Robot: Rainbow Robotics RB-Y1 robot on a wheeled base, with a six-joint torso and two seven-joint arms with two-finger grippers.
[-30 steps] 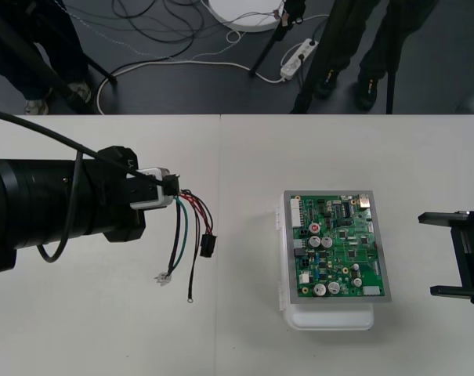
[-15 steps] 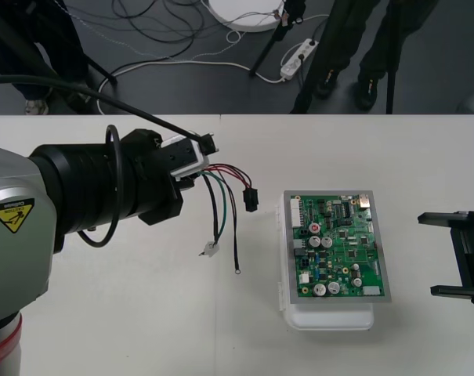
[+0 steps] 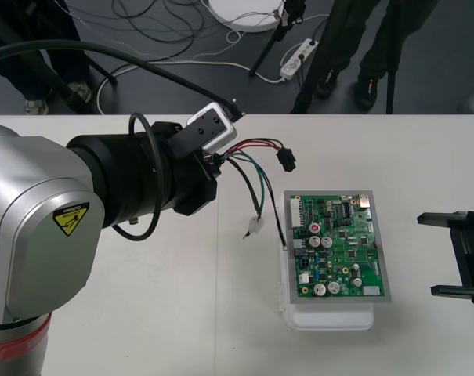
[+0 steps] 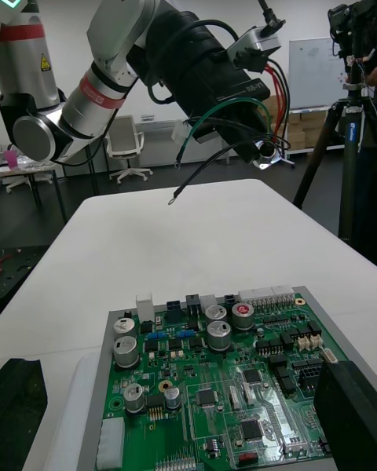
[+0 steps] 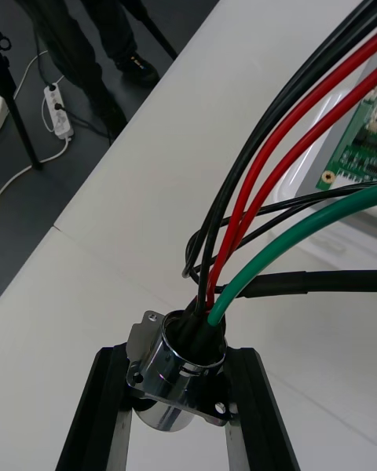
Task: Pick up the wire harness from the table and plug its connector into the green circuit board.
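Nearest the robot, a white base (image 3: 331, 317) sits on the light table (image 3: 166, 329) and carries the green circuit board (image 3: 340, 245). Level with the board, at the table's right side, the right gripper (image 3: 429, 255) waits well apart from it, spread wide and empty. In its wrist view the board lies between and beyond its two fingers.

Farther out, the left arm comes in from the left, and the left gripper (image 3: 218, 160) hangs above the table, near the board's far-left corner. It is clamped on the wire harness (image 3: 248, 160). The left wrist view shows the round metal socket (image 5: 182, 355), flange and all, pinched between the black fingers (image 5: 100, 408), with red, black and green wires rising out of it.

The wires fan toward the board. A small white connector (image 3: 255, 228) dangles just left of the base. A thin black lead ends in what looks like a ring terminal (image 4: 170, 201) — whether it touches the base I cannot tell.

Farthest out is the small black plug (image 3: 284, 160) — in the air beyond the board's far-left corner, not seated in the board.
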